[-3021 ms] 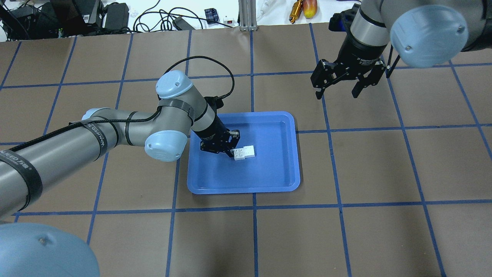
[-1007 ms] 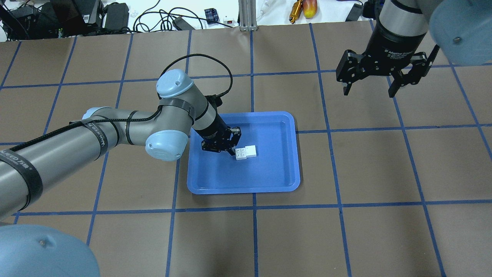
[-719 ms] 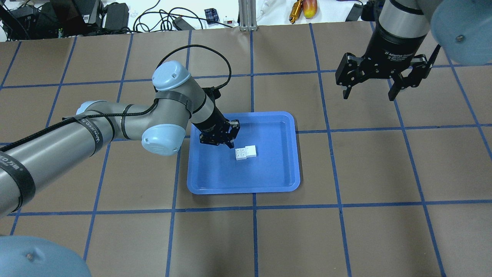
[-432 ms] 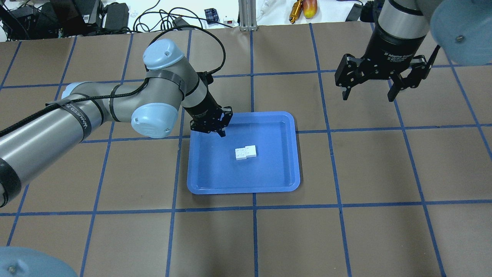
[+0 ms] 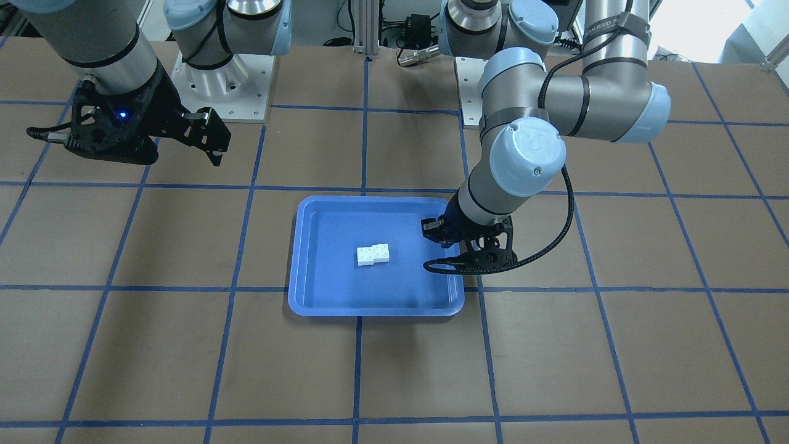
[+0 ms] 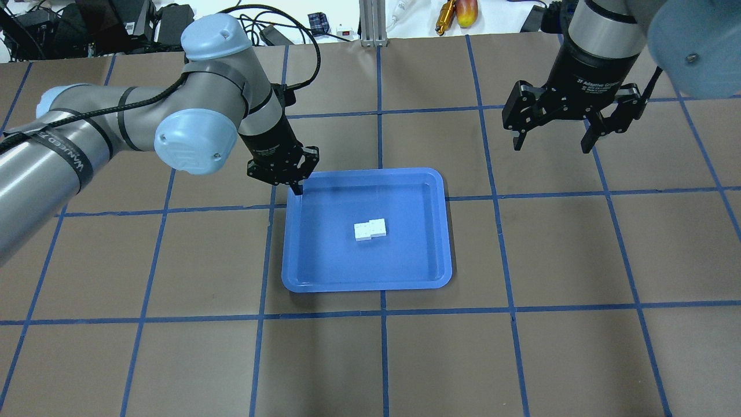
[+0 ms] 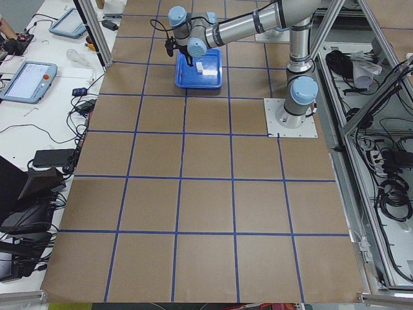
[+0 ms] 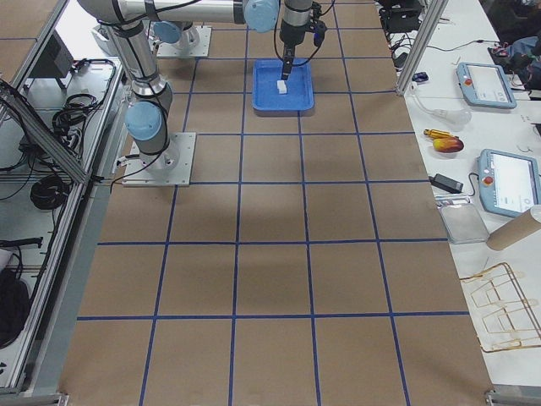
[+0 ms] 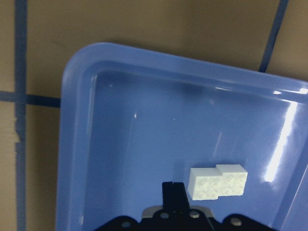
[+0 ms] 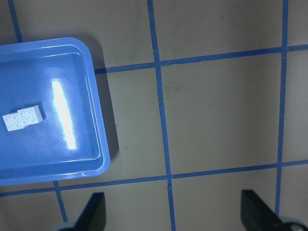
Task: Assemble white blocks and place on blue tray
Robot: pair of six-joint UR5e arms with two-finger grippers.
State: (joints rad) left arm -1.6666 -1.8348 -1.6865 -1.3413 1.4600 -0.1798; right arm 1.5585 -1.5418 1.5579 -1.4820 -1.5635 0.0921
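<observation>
The two white blocks are joined, offset by one step, and lie near the middle of the blue tray. They also show in the left wrist view and the right wrist view. My left gripper is shut and empty, raised over the tray's far left corner, apart from the blocks. Its closed fingertips show at the bottom of the left wrist view. My right gripper is open and empty, high above the table to the far right of the tray.
The table is brown with a grid of blue tape lines. Cables, tools and boxes lie beyond the far edge. The left arm's elbow hangs over the table left of the tray.
My left gripper has left the white blocks and moved up and to the far left, toward the tray's corner. The blocks stay in the tray. The right gripper moved right, then held still.
</observation>
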